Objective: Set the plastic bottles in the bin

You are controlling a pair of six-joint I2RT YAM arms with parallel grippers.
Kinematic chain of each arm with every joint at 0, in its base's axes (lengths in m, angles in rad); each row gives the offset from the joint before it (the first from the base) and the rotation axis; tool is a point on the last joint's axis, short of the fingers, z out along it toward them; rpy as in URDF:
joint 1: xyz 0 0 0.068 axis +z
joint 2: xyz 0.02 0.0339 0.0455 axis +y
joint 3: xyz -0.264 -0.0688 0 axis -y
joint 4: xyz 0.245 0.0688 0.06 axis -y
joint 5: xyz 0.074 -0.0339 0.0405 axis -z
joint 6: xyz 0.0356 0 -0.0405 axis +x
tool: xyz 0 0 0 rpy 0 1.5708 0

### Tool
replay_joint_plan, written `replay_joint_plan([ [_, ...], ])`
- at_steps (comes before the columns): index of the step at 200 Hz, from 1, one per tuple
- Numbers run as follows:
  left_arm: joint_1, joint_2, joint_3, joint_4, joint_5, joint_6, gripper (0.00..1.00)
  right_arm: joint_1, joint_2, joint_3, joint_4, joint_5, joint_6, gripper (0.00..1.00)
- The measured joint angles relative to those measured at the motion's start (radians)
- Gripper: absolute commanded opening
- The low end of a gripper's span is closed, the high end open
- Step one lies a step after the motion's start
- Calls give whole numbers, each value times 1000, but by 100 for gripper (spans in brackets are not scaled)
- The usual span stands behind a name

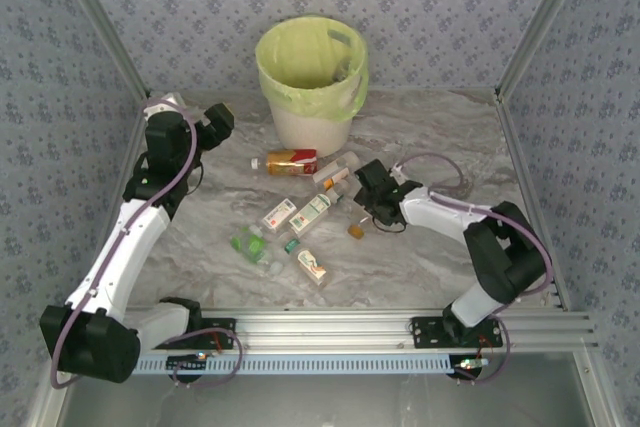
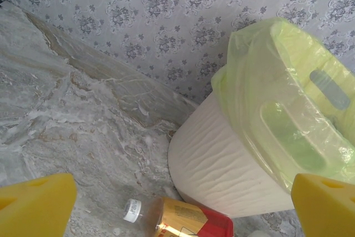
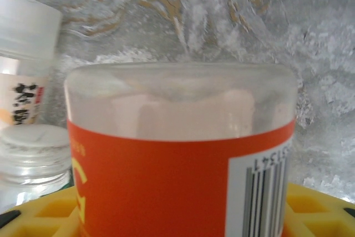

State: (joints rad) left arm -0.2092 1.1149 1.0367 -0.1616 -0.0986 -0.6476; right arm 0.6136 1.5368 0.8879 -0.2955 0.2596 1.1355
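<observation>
Several plastic bottles lie on the marble tabletop in front of the bin (image 1: 310, 82), a white bucket lined with a yellow-green bag. One clear bottle with an orange label (image 3: 177, 154) sits between the yellow fingers (image 3: 319, 212) of my right gripper (image 1: 364, 197), which is shut on it. My left gripper (image 1: 215, 123) hovers left of the bin, open and holding nothing, with its yellow fingertips (image 2: 36, 203) wide apart. Just beyond them lies a brown bottle with a yellow and red label (image 2: 186, 220), its white cap pointing left, beside the bin wall (image 2: 222, 165).
More bottles are scattered mid-table: the brown one (image 1: 290, 161), a clear one (image 1: 338, 169), two labelled ones (image 1: 280, 215) (image 1: 312, 212), a green one (image 1: 250, 242), another (image 1: 312, 265). A white-capped bottle (image 3: 25, 31) lies close left of the held one. Patterned walls enclose the table.
</observation>
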Motion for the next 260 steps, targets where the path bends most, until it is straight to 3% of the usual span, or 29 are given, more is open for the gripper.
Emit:
replay_joint_plan([
  [69, 0, 29, -13, -3, 0, -2, 100, 14, -240, 26, 37, 105, -227, 44],
  [125, 6, 39, -24, -19, 1, -10, 99, 2, -264, 190, 160, 55, -496, 44],
  [206, 16, 24, -69, -79, 5, -22, 100, -97, 20, 713, 187, -229, -700, 46],
  [260, 38, -22, -94, -130, 5, -28, 99, -146, 272, 982, 195, -249, -752, 46],
])
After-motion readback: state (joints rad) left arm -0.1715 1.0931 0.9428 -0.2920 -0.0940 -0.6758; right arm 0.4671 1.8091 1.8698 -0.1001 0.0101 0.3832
